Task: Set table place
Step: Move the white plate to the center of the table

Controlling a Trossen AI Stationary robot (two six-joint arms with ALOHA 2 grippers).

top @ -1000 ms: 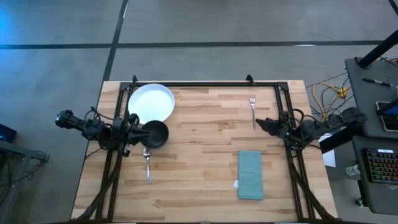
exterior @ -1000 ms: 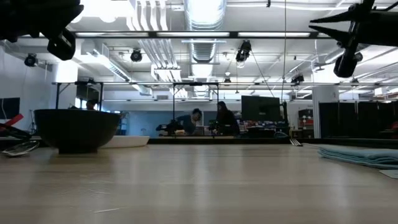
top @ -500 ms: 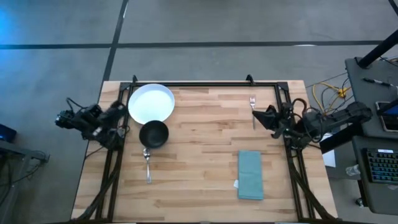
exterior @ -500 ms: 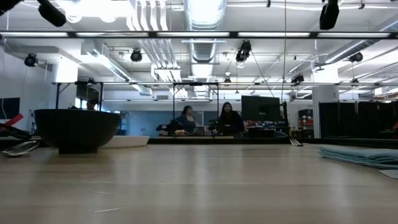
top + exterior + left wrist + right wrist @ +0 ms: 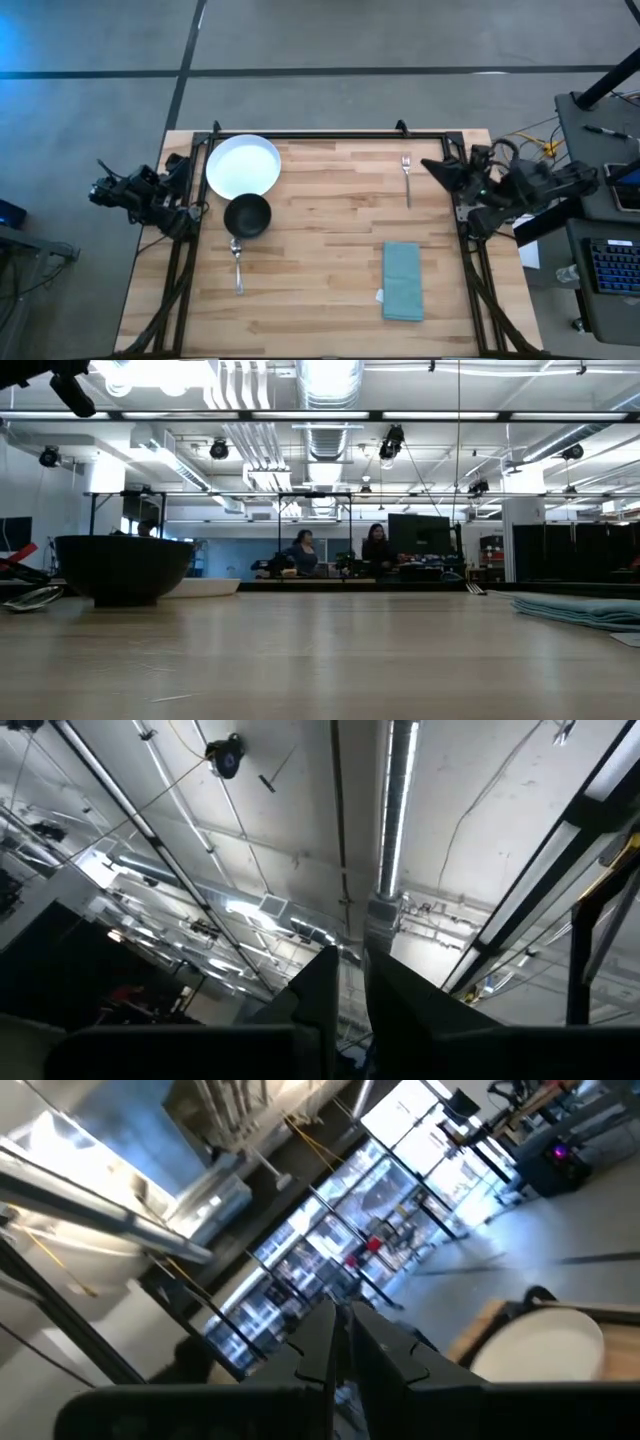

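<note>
Table place not yet assembled. Right gripper (image 5: 432, 165) raised at the right edge of the surface (image 5: 320, 290), fingers pressed together, empty. Left gripper (image 5: 178, 165) lifted off the left edge, likewise shut on nothing. Fork (image 5: 406, 178) just left of the right gripper; napkin (image 5: 402, 281) nearer, right of centre. Plate (image 5: 243, 165) far left, bowl (image 5: 247, 216) touching its near rim, spoon (image 5: 237, 267) just nearer. Best to open wide, descend squarely over the fork handle, close low.
</note>
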